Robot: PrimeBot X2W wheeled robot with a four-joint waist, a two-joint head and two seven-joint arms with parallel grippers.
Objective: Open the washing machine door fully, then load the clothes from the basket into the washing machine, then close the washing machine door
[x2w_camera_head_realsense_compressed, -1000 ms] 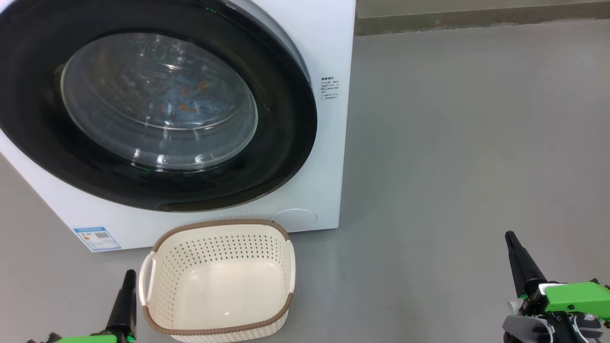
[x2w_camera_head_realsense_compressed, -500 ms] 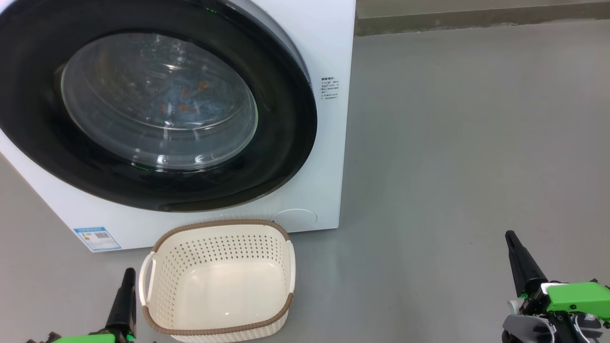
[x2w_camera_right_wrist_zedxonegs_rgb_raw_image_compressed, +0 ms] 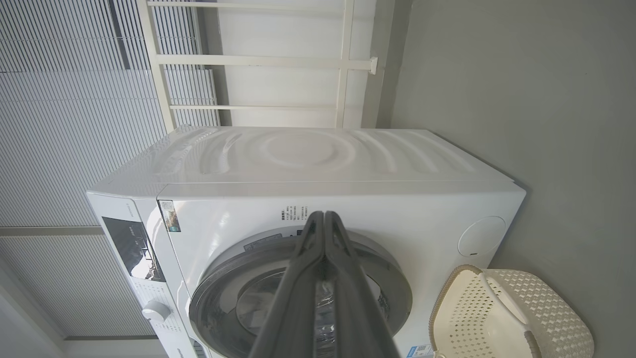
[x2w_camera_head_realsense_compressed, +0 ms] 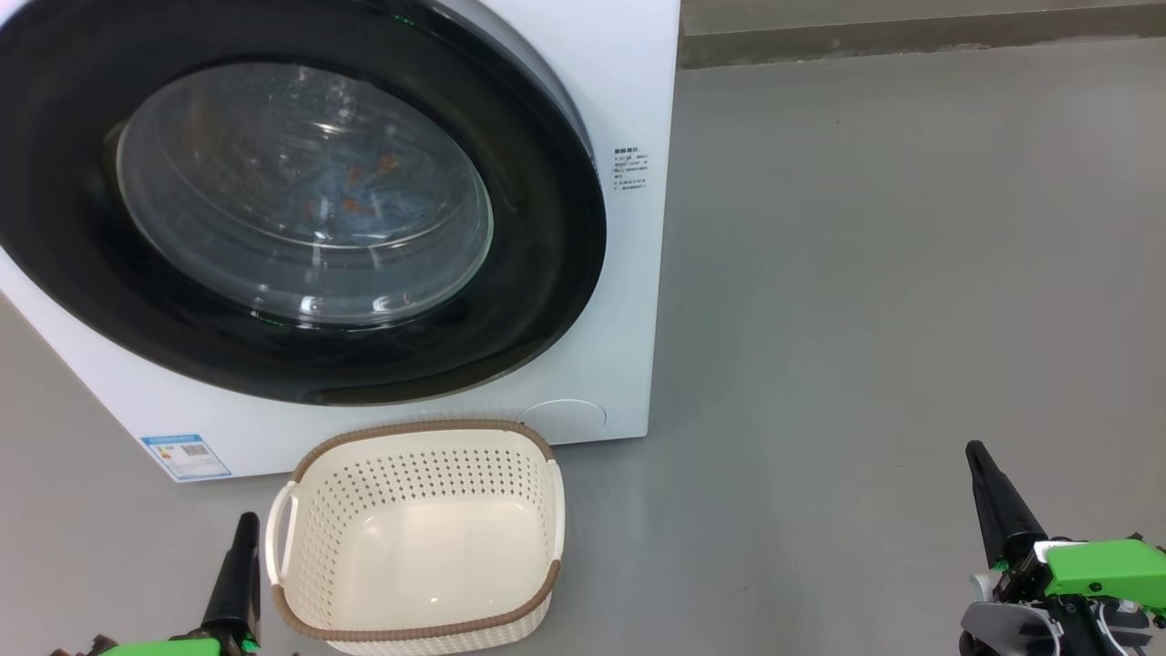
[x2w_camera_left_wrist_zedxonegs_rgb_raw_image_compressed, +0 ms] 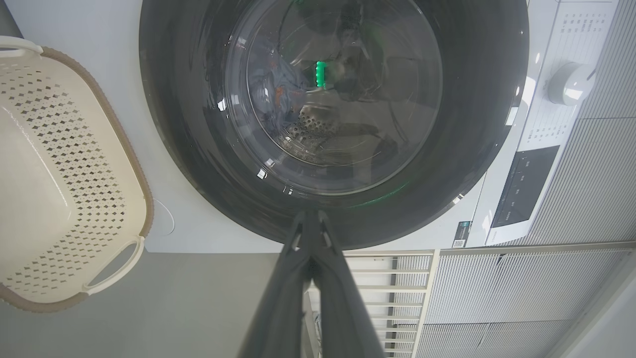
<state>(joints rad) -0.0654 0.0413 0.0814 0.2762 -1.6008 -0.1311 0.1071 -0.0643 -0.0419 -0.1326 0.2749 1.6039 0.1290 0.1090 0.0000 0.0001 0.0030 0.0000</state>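
Note:
The white washing machine (x2w_camera_head_realsense_compressed: 629,82) stands on the grey floor with its round black door (x2w_camera_head_realsense_compressed: 537,273) shut flat against the front. Through the glass window I make out blue clothes (x2w_camera_head_realsense_compressed: 351,196) with orange marks lying inside the drum, also dimly in the left wrist view (x2w_camera_left_wrist_zedxonegs_rgb_raw_image_compressed: 276,92). The cream basket (x2w_camera_head_realsense_compressed: 414,446) sits on the floor in front of the machine with nothing in it (x2w_camera_left_wrist_zedxonegs_rgb_raw_image_compressed: 64,164) (x2w_camera_right_wrist_zedxonegs_rgb_raw_image_compressed: 507,308). My left gripper (x2w_camera_head_realsense_compressed: 246,524) is shut at the lower left, just left of the basket. My right gripper (x2w_camera_head_realsense_compressed: 975,451) is shut at the lower right, far from both.
Bare grey floor (x2w_camera_head_realsense_compressed: 865,273) stretches to the right of the machine up to a wall base (x2w_camera_head_realsense_compressed: 911,36). A white rack (x2w_camera_right_wrist_zedxonegs_rgb_raw_image_compressed: 343,64) and ribbed wall panels stand behind the machine. The control panel and dial (x2w_camera_left_wrist_zedxonegs_rgb_raw_image_compressed: 569,84) are on the machine's top front.

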